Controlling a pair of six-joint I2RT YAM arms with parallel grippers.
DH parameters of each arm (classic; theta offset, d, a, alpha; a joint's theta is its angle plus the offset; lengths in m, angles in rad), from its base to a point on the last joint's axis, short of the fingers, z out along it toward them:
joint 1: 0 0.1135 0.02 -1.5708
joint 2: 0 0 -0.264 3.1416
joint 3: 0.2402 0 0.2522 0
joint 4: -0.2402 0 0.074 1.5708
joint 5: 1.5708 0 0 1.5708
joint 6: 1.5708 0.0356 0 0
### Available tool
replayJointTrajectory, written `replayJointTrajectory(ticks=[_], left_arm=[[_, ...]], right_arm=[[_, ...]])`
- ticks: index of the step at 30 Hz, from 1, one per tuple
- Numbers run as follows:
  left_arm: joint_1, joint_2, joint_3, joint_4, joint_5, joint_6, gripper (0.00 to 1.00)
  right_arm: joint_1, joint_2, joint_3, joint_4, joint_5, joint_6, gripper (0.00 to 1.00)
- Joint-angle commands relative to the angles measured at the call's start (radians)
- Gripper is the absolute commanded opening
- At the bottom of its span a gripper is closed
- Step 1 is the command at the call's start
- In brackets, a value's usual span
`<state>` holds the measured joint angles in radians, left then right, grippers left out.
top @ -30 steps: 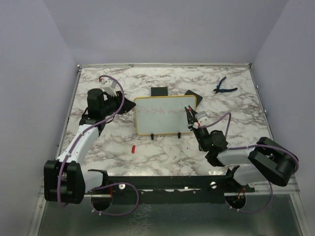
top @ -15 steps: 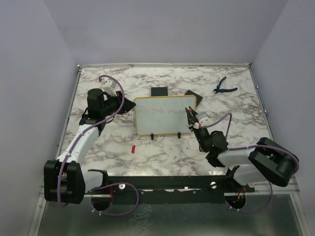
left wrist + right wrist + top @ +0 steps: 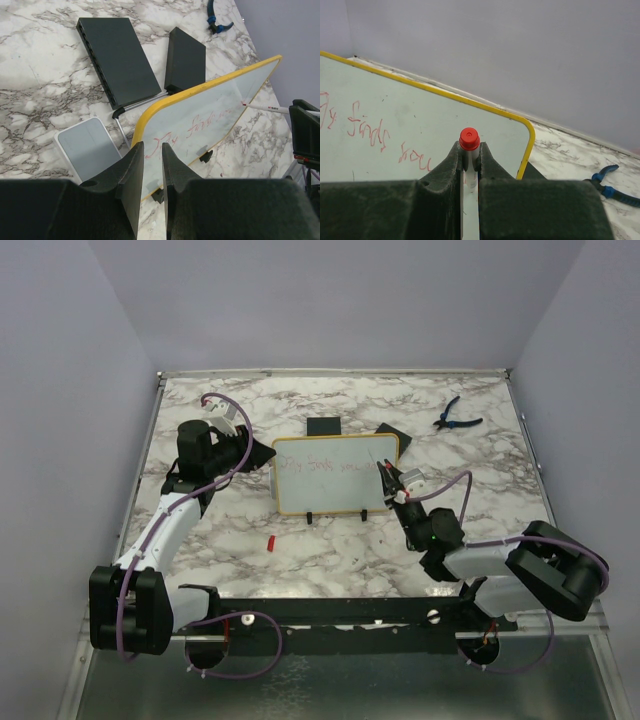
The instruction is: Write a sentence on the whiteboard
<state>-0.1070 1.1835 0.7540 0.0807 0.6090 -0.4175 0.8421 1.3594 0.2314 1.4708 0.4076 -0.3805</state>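
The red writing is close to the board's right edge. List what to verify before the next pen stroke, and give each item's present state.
1. Left gripper at the left edge of the small yellow-framed whiteboard: ok.
2. Board standing on its two black feet: ok.
3. Right gripper shut on the white marker: ok.
4. Marker's red tip pressed against the white surface: cannot tell; it sits right at the board.
5. Bare white remaining between the faint red handwritten sentence and the right frame: ok, though little is left.
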Motion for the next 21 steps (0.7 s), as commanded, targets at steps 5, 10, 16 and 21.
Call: replayJointTrajectory(ticks=[5, 10, 16, 21], left_arm=[[-0.006, -0.015, -0.013, 0.012, 0.002, 0.017, 0.22], [-0.005, -0.013, -0.013, 0.012, 0.003, 0.017, 0.22], [-0.006, -0.012, -0.012, 0.013, 0.005, 0.017, 0.22], [-0.006, -0.014, -0.012, 0.012, 0.005, 0.017, 0.22]], right_arm=[[-0.006, -0.013, -0.002, 0.004, 0.047, -0.013, 0.01], [-0.006, -0.009, 0.009, 0.025, 0.052, -0.039, 0.01], [-0.006, 0.004, 0.037, 0.040, 0.046, -0.072, 0.01], [-0.006, 0.022, 0.055, 0.054, 0.038, -0.087, 0.01]])
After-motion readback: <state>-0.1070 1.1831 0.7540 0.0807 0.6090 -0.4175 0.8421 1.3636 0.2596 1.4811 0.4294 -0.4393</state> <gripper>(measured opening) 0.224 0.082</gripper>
